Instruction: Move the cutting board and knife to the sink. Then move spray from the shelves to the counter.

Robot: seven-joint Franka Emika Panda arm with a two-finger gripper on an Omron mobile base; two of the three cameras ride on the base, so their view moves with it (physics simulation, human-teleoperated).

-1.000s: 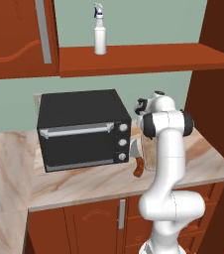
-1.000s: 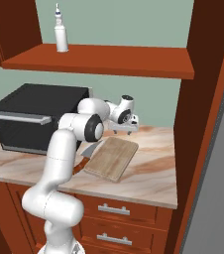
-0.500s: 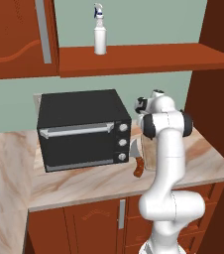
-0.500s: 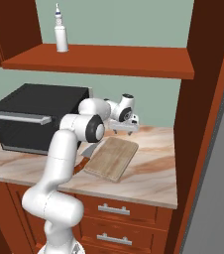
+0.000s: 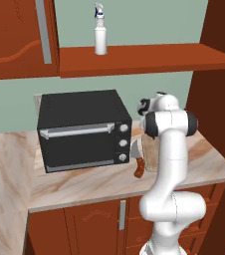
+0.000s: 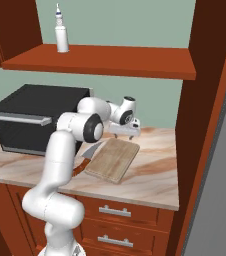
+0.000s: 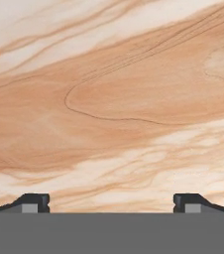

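Jaws widened, now empty | cutting board (image 6: 111,159) long axis toward wall

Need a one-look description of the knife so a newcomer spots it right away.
Start at the black oven on the marble counter. By its right front corner lies the knife, alongside the light wooden cutting board. Its short silver blade and reddish-brown handle set it apart.

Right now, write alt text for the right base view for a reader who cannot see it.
A white robot arm holds its open gripper just above the far end of a wooden cutting board on a marble counter, beside a black oven. A white spray bottle stands on the wooden shelves above.
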